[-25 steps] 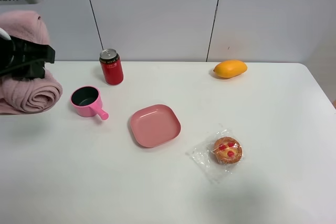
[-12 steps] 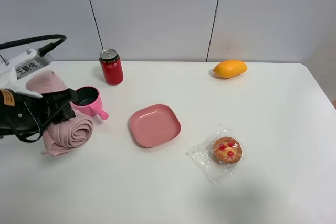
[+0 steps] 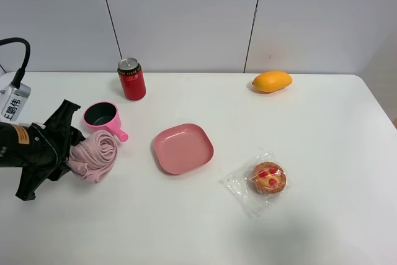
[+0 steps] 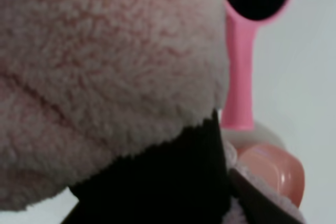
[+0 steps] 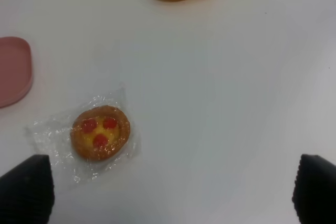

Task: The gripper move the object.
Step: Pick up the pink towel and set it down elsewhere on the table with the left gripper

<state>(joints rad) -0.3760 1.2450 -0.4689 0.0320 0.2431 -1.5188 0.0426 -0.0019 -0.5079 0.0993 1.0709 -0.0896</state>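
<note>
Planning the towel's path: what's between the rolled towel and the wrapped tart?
The pink square plate lies between the rolled towel and the wrapped tart, with bare white table on either side; the exterior high view shows it.

Bright, even light; towel [image 4: 105,66] blurred up close.

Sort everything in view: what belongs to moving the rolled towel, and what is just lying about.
In the job: left gripper, rolled towel clamped in it.
Just lying about: pink cup, red can, pink plate, mango, wrapped tart.
</note>
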